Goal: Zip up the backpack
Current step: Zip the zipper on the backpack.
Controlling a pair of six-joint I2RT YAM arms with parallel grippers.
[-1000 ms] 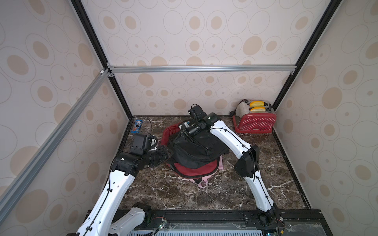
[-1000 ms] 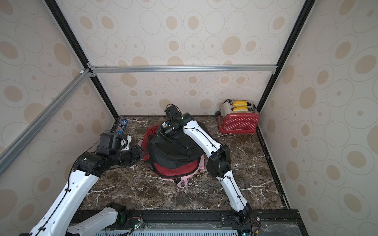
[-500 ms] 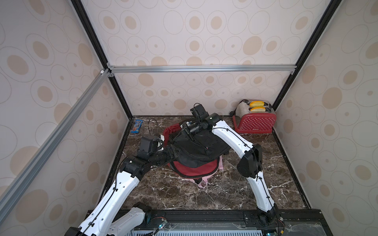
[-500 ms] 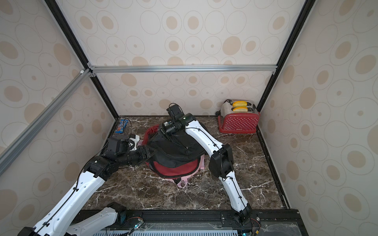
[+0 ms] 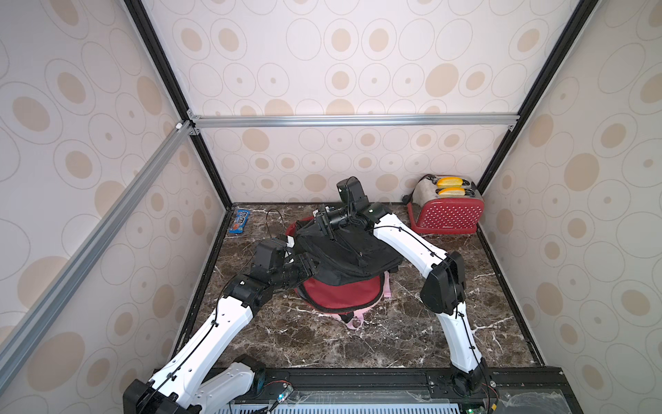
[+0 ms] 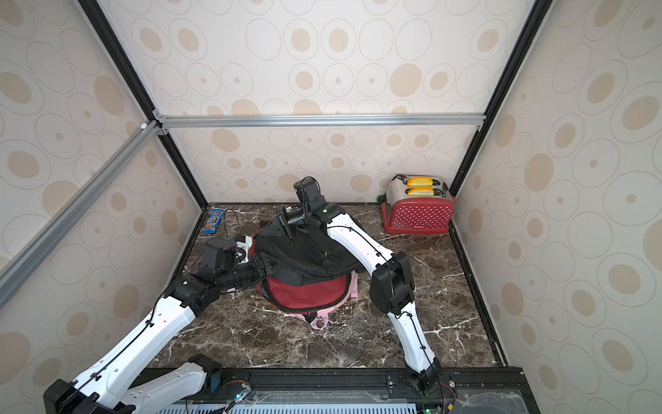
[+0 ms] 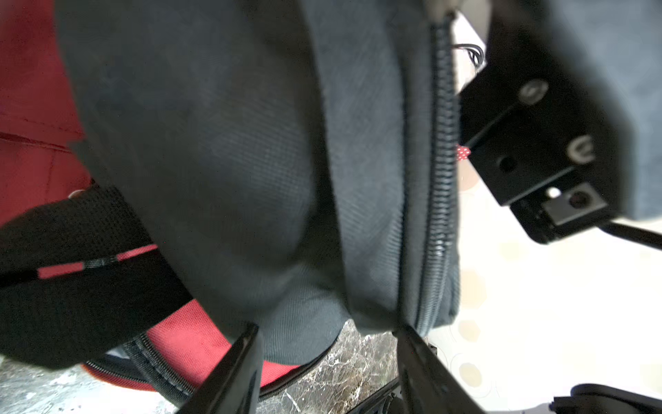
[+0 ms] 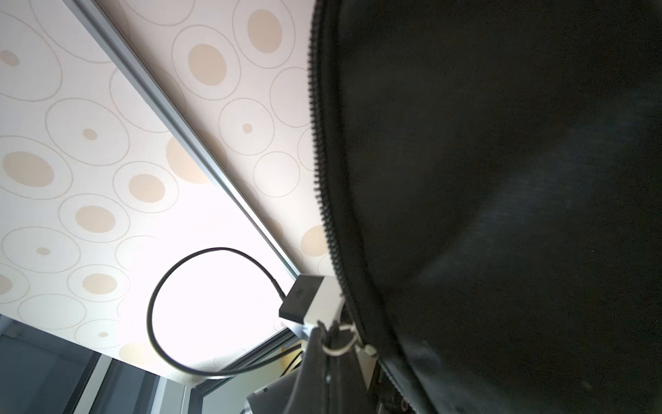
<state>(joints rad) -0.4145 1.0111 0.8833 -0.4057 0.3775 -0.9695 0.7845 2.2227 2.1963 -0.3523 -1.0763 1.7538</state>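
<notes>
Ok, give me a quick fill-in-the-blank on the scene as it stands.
1. The right gripper is ___ on the backpack.
2. The left gripper is ___ at the backpack's edge.
3. The toaster holds ___ yellow pieces.
4. The candy pack is mostly ___ in colour.
Missing words: shut; open; two; blue.

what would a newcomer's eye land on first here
The black and red backpack in the middle, worked from two sides: the right pincer is shut on its raised far edge, and the left pincer is open at its left side. Next comes the red toaster in the far right corner, then a blue candy packet in the far left one.
</notes>
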